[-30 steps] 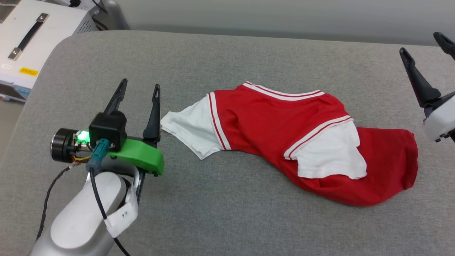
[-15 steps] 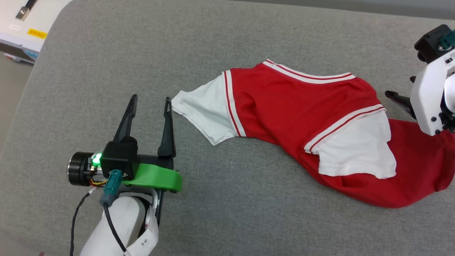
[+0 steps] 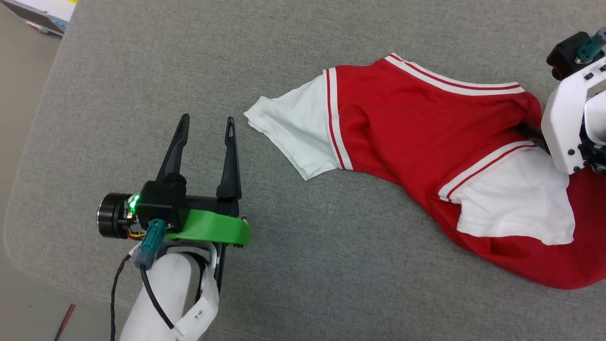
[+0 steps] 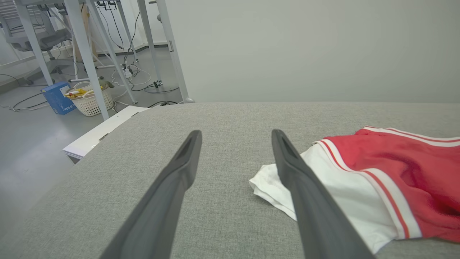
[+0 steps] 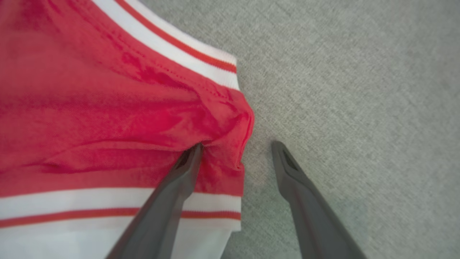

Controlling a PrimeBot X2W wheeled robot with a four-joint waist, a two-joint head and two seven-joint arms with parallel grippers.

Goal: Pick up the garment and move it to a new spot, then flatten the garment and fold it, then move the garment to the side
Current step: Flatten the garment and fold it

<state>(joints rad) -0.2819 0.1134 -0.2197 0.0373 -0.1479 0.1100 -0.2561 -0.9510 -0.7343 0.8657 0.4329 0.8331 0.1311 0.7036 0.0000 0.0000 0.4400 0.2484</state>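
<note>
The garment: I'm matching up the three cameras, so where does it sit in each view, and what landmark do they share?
Head view: the garment lies right of centre and reaches the right edge.
Left wrist view: the garment is at the right, white sleeve nearest.
Right wrist view: the garment covers the left half, up close.
Shared landmark: the striped collar trim, along the garment's upper edge in all three.

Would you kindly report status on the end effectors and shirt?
Left end effector open, beside the white sleeve. Right end effector open, straddling the garment at its shoulder edge. Garment rumpled, unfolded on grey cushion. Nothing in the way.
</note>
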